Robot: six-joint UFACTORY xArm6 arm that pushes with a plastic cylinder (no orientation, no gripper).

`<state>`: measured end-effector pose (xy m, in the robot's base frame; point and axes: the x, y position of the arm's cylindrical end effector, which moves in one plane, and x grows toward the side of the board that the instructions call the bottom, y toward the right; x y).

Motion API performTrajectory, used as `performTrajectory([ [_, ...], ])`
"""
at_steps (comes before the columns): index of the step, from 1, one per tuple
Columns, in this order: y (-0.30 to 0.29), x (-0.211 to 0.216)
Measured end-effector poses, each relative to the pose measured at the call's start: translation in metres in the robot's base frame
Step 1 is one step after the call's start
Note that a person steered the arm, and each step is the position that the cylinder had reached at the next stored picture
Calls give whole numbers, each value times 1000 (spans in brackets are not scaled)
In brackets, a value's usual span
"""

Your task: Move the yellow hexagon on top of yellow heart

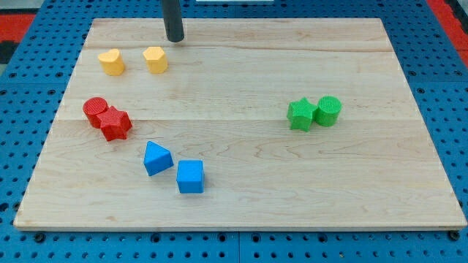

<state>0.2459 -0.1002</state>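
The yellow hexagon (155, 59) lies near the view's top left of the wooden board (241, 190). The yellow heart (112, 63) lies just to its left, a small gap between them. My tip (174, 39) is the lower end of a dark rod that comes down from the view's top. It stands just above and to the right of the yellow hexagon, close to it but apart.
A red cylinder (95, 110) and a red star (115, 123) touch at the left. A blue triangular block (156, 158) and a blue cube (190, 176) lie at lower left. A green star (301, 114) and a green cylinder (328, 110) touch at the right.
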Motion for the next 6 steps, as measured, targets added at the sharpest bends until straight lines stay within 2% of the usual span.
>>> performTrajectory([
  [1,44,36],
  [2,21,76],
  [3,-40,56],
  [4,-96,4],
  [5,-91,16],
  [6,-104,44],
])
